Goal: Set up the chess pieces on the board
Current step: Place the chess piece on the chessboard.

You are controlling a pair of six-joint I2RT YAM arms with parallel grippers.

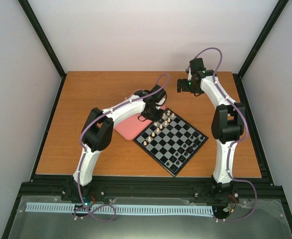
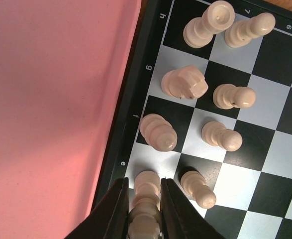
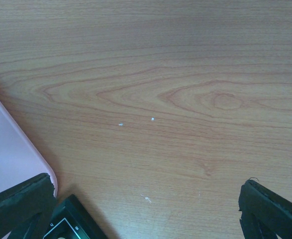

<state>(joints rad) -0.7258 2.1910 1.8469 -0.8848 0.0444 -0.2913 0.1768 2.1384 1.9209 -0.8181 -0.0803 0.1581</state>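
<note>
Seemingly at the board's (image 2: pixel 132 124) edge, left fingers (image 2: pixel 111 215) clamp a cream piece (image 2: pixel 146 196); right fingers (image 3: pixel 17 205) spread wide

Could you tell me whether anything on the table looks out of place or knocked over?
Nothing is toppled or spilled. The cream chess pieces seen close up stand upright on their squares. The board lies diagonal to the table edges, one side along the pink tray.
</note>
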